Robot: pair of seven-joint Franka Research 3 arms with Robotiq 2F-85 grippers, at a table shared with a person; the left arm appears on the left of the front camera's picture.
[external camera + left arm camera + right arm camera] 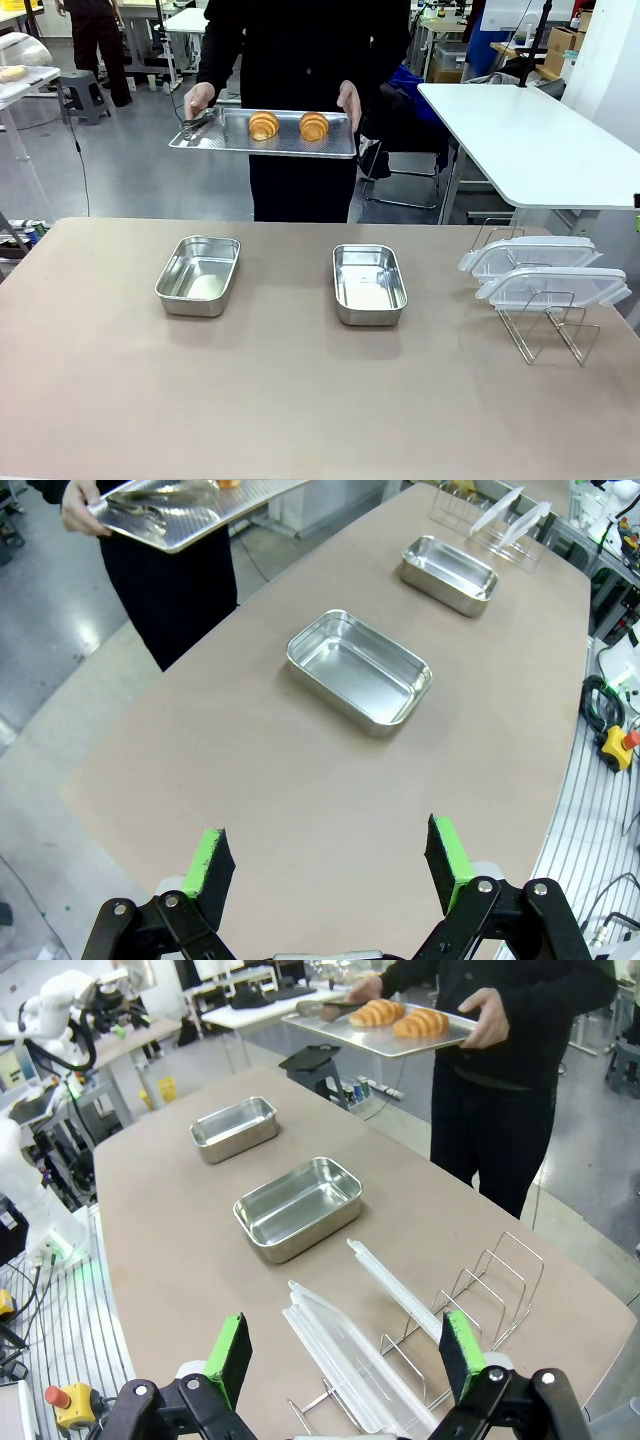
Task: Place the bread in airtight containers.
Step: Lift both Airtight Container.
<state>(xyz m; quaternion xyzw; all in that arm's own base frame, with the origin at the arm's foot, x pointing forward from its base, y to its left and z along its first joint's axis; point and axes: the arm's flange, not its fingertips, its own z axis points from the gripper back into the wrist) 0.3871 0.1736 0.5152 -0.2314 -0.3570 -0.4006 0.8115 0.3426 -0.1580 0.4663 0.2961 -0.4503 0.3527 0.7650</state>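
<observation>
Tan tabletop: shiny rectangular steel pan and matching pan, both empty. Golden-brown ridged croissant and second croissant sit on the perforated metal tray that the person holds beyond the far edge. Left gripper and right gripper: jaws wide, empty. Risk: the hand-held tray could wobble mid-pick, and a hard pinch would crush the pastry.

The tan table bears a left pan, a right pan and a rack.

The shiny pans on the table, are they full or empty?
Empty. The left pan and the right pan show bare shiny bottoms. The two croissants lie on the tray that the person holds.
</observation>
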